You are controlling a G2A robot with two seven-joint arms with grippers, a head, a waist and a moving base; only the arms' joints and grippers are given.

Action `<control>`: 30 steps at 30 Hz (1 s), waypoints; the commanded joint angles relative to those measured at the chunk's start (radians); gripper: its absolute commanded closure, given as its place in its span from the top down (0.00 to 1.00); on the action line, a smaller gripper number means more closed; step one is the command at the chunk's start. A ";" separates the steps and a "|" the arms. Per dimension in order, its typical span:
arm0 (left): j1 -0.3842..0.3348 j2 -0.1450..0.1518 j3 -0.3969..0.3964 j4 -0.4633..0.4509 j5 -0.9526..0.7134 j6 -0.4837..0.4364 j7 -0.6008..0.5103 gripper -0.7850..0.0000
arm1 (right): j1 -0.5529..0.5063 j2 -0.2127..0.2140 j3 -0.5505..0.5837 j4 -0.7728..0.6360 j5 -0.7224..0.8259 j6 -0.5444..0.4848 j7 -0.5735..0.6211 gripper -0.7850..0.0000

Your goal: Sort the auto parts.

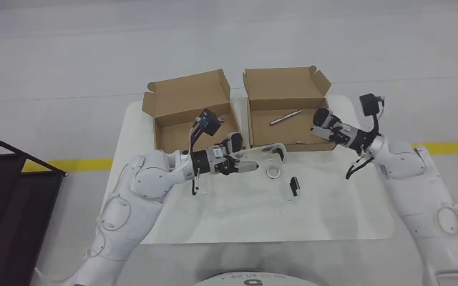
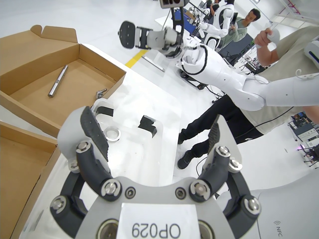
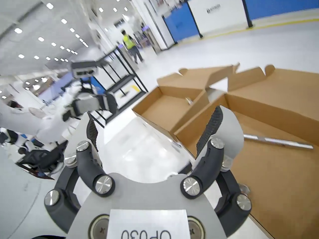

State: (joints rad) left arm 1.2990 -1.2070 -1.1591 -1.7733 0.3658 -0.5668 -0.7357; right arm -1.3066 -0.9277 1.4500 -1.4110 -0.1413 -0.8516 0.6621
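With both the left gripper (image 1: 266, 158), above the ring (image 1: 273, 171) at mid-frame, and the right gripper (image 1: 317, 123), over the right box (image 1: 272, 134), spread and empty, a pick seems begun: lowering and closing on the ring is called for.

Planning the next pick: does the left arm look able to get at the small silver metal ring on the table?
Likely yes: the open left end effector hangs right by the small silver metal ring, with nothing between them.

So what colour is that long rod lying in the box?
Shiny silver metal. The rod shows best in the left wrist view.
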 commanded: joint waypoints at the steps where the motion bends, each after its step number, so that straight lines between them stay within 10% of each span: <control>1: 0.009 0.005 -0.029 0.000 0.001 0.005 0.029 1.00 | -0.014 -0.002 -0.014 -0.053 -0.171 0.068 -0.026 1.00; 9: 0.079 0.027 -0.157 -0.040 0.073 0.028 0.106 1.00 | -0.075 0.006 -0.043 -0.219 -0.486 0.192 0.044 1.00; 17: 0.109 0.034 -0.191 -0.050 0.074 0.031 0.128 1.00 | -0.115 0.016 -0.110 -0.352 -0.284 0.104 0.221 0.80; 30: 0.109 0.034 -0.191 -0.050 0.074 0.031 0.128 1.00 | 0.027 -0.005 -0.298 -0.232 -0.187 0.348 0.376 0.56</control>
State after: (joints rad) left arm 1.4077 -1.1734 -1.3503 -1.8228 0.4397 -0.5358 -0.6077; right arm -1.2850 -0.9318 1.1586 -1.6483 -0.3245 -0.5223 1.0337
